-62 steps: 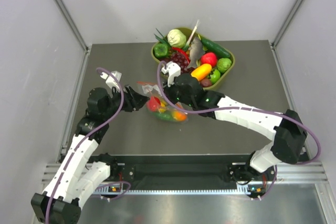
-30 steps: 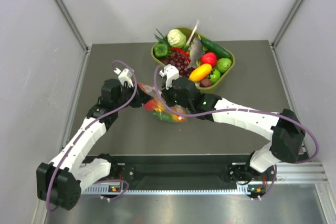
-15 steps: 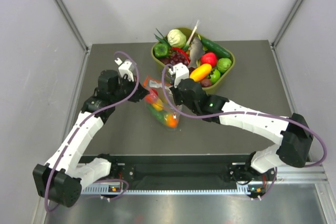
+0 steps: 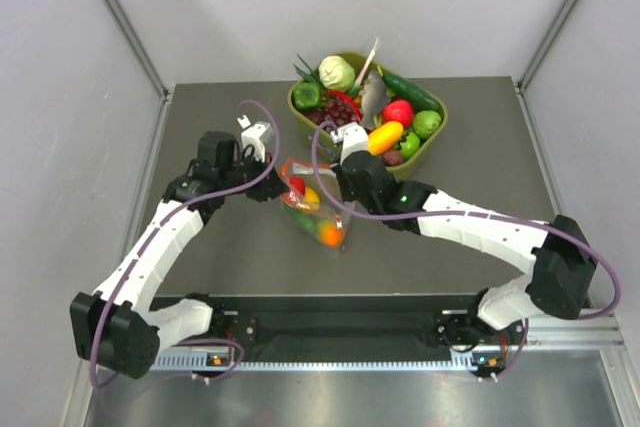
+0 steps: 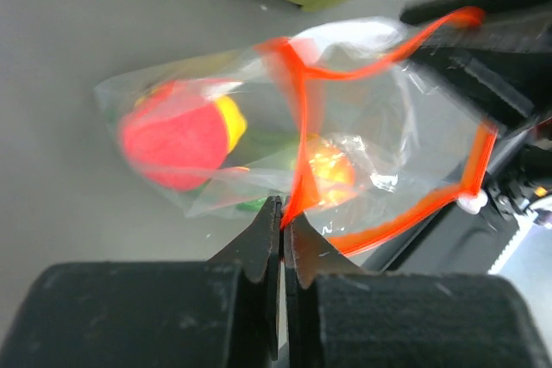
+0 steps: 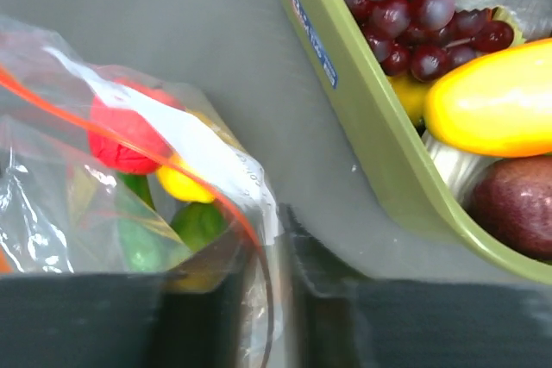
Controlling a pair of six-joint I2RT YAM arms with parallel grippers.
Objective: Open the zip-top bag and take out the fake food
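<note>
Starting at your left, the left gripper point(image 5: 282, 223) comes in from the 9 o'clock side of the zip-top bag point(image 4: 312, 205), and its fingers are pressed together on the orange-red zip strip, pinching one lip of the mouth. The bag sits near the middle of the table point(image 4: 400, 257), its closed end pointing toward 5 o'clock in the overhead view. Its mouth is pulled into an open loop of orange strip between your two grippers. The fake food is all inside the clear film: a round red fruit point(image 5: 172, 144) with a yellow lemon point(image 5: 228, 122) touching it, an orange piece point(image 5: 328, 170) deeper in, and a green piece point(image 6: 198, 223) under the lemon. At the bag's 2 o'clock, the right gripper point(image 6: 274, 232) has the other lip and its white label running down between its blurred fingers. A thin gap shows there, and you cannot tell whether they are clamping the film. At the bag's 1 o'clock stands the olive-green tub point(image 6: 375, 127), apart from the bag, with purple grapes point(image 6: 414, 15) and a yellow fruit point(image 6: 492, 101) in it.
</note>
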